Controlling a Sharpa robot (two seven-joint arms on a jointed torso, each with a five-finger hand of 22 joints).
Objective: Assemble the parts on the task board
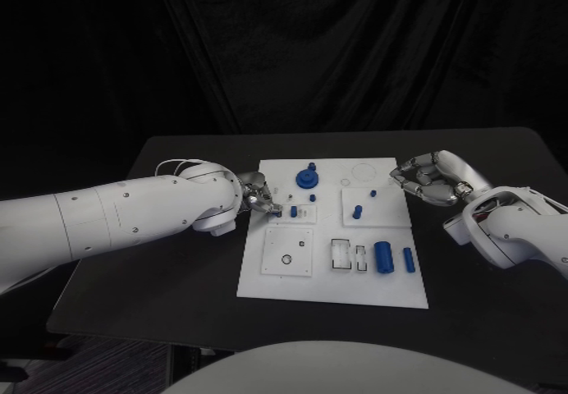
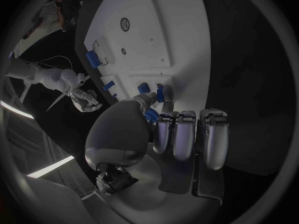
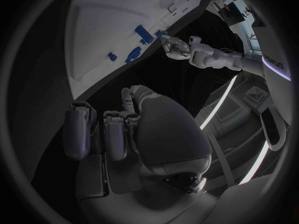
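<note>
The white task board [image 1: 337, 287] lies in the middle of the black table, and it also shows in the left wrist view [image 2: 156, 35]. My left hand [image 1: 263, 201] reaches over the board's left edge. In the left wrist view this hand [image 2: 168, 129] pinches a small blue peg [image 2: 160, 92] between thumb and a fingertip, just above the board. My right hand [image 1: 432, 179] hovers at the board's far right edge with its fingers curled in and nothing visible in them [image 3: 124, 129].
A blue knob [image 1: 308, 175] stands at the board's far middle. A small peg [image 1: 355, 212] stands mid-board. A blue cylinder [image 1: 383, 254] and a thinner piece [image 1: 409, 259] lie near the right. A round hole [image 1: 288, 260] sits in the near-left plate.
</note>
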